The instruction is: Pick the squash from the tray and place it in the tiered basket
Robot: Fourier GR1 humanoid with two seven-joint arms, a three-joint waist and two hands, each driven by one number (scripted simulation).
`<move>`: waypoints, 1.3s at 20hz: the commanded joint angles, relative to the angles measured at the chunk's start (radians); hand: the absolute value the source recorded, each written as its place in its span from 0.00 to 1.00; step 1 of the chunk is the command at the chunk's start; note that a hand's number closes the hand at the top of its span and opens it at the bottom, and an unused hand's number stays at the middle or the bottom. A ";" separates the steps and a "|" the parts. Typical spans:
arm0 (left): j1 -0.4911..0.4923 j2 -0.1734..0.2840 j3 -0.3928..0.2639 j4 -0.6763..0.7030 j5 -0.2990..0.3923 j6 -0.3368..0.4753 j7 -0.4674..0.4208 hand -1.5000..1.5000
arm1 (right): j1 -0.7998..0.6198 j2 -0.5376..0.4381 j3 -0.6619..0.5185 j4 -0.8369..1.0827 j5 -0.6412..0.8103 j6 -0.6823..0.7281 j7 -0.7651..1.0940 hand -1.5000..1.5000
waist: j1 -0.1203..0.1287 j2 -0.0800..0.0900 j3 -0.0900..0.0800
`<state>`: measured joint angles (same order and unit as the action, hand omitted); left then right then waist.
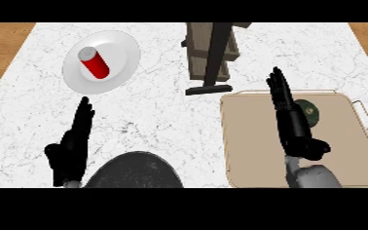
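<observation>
A dark green squash (308, 111) lies on the beige tray (248, 141) at the right of the counter. My right hand (289, 114) hovers over the tray with its fingers straight, just left of the squash and hiding part of it. The tiered basket (212, 53), a wooden frame with a dark post and base, stands at the counter's back middle. At the lower left my left hand (72, 148) is open with its fingers pointing up.
A white plate (119, 46) with a red can (93, 62) standing on it sits at the back left. A dark rounded shape (133, 173) shows at the bottom edge between my arms. Wooden floor borders the white marble counter at both sides.
</observation>
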<state>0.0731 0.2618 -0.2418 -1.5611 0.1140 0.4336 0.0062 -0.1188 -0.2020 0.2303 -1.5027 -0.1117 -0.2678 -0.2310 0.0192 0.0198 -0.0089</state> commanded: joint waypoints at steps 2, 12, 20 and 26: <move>-0.036 -0.013 -0.003 0.012 -0.019 -0.007 -0.046 0.50 | -0.097 -0.132 -0.132 0.022 -0.243 0.322 -0.009 1.00 | -0.013 -0.016 0.011; -0.171 -0.020 -0.072 -0.044 -0.040 -0.066 -0.038 0.50 | -0.163 -0.202 -0.194 0.190 -0.723 0.843 0.169 0.00 | 0.013 0.008 0.022; -0.218 -0.007 -0.046 -0.017 -0.045 -0.065 -0.006 0.50 | -0.231 -0.581 -0.356 0.377 -0.870 1.401 0.159 0.00 | 0.002 0.003 0.018; -0.232 -0.013 -0.035 -0.001 -0.044 -0.057 0.010 0.50 | -0.341 -0.793 -0.462 0.238 -0.601 1.487 0.143 0.00 | -0.009 -0.010 0.016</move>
<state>-0.1444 0.2481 -0.2850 -1.5733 0.0702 0.3755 0.0071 -0.3953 -0.8725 -0.1741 -1.2168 -0.8249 1.0332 -0.0372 0.0161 0.0168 0.0087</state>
